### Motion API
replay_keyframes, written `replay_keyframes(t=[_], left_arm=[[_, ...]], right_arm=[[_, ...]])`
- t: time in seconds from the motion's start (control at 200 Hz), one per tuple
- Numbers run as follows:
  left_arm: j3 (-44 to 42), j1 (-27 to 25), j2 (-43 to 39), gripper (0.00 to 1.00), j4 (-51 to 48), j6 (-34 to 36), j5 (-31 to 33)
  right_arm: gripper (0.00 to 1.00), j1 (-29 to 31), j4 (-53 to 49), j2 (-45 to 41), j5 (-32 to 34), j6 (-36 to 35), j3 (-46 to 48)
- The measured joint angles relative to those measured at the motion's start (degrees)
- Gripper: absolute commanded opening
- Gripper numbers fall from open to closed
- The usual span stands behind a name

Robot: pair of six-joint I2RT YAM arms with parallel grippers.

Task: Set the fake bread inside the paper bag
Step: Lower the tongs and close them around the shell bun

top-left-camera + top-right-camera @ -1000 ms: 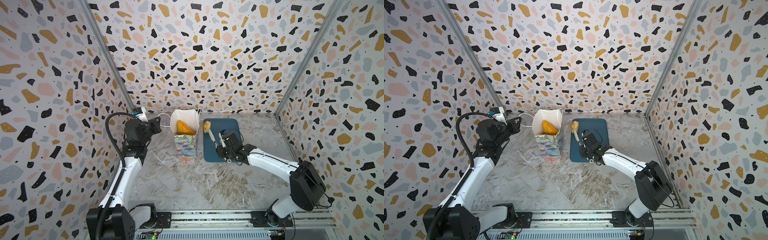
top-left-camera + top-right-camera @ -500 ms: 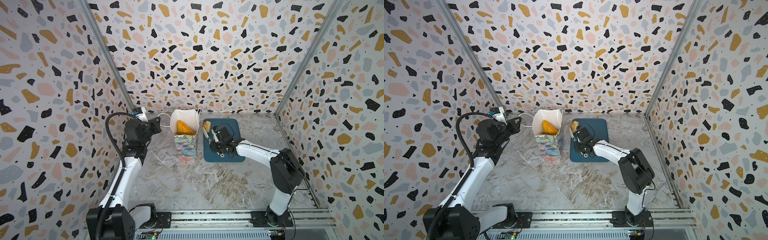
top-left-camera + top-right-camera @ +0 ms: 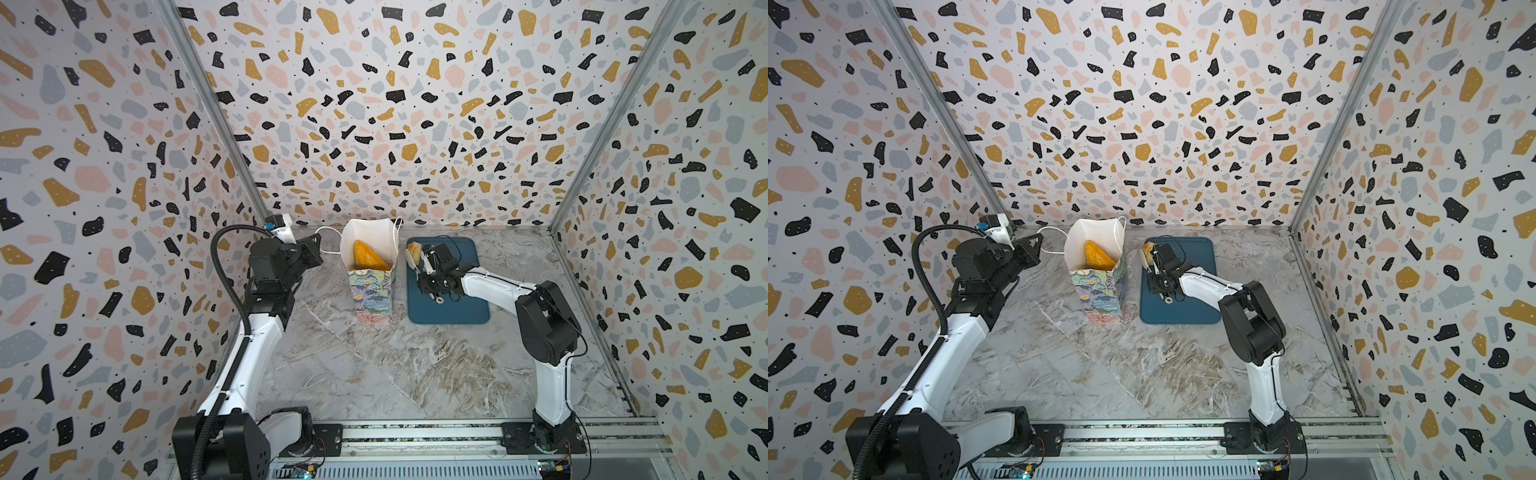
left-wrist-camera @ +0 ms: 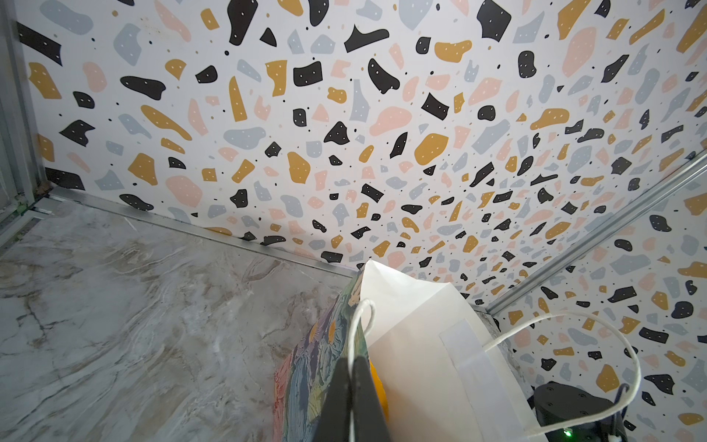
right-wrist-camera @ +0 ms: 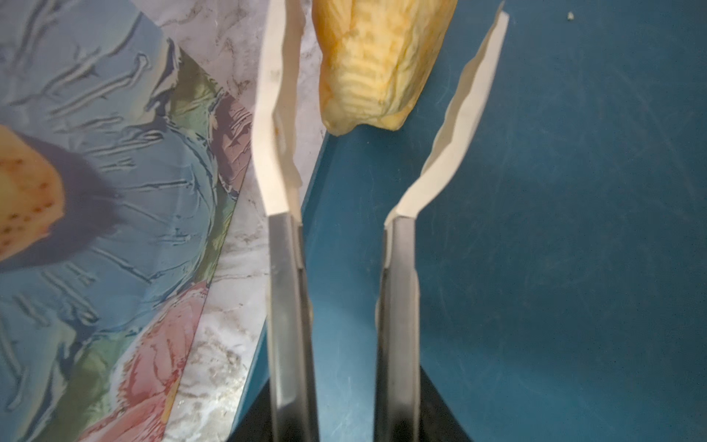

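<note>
Marbled grey tabletop [image 3: 374, 374] makes up the floor of your cell, and terrazzo-print walls [image 3: 374, 104] close it in on three sides. In both top views a tall paper bag with a pastel painted-flower print [image 3: 371, 291] [image 3: 1100, 295] stands upright toward twelve o'clock. Its mouth is open and the white lining shows. One piece of the fake bread, a golden-orange seeded loaf [image 3: 365, 257], leans inside it and is visible through the mouth.

A flat dark-blue rectangular tray [image 3: 457, 307] lies just beside the bag, at its three o'clock. A tan ridged roll [image 3: 414, 249] [image 5: 382, 69] sits at the tray's eleven o'clock corner, on the edge nearest the bag.

Your right gripper [image 3: 419, 261] lies low over that corner. Its two white fingers [image 5: 275, 134] are spread apart, and the near end of the roll sits between their tips. In the right wrist view the finger on the bag's side is almost against the roll and the other is clear of it, so nothing is gripped.

Your left gripper [image 4: 351, 361] is at the bag's nine o'clock, level with its mouth. Its black jaws are pressed together on a thin white cord handle [image 4: 355, 325].
</note>
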State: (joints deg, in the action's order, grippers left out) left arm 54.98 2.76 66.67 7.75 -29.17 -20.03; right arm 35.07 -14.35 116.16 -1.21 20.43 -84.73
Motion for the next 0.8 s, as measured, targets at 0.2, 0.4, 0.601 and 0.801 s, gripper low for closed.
replay_keyframes(t=[0.2, 0.4, 0.601, 0.801], left_arm=[[0.0, 0.0, 0.0, 0.00, 0.0, 0.0, 0.0], [0.0, 0.0, 0.0, 0.00, 0.0, 0.0, 0.0], [0.0, 0.0, 0.0, 0.00, 0.0, 0.0, 0.0], [0.0, 0.0, 0.0, 0.00, 0.0, 0.0, 0.0]], right_arm=[[0.41, -0.1, -0.5, 1.3, -1.1, 0.0, -1.1], [0.40, -0.4, -0.7, 1.7, -1.7, 0.1, -2.5], [0.33, -1.2, -0.7, 2.7, -2.5, 0.3, -2.9], [0.26, -1.6, -0.7, 3.9, -3.6, 0.3, -3.0]])
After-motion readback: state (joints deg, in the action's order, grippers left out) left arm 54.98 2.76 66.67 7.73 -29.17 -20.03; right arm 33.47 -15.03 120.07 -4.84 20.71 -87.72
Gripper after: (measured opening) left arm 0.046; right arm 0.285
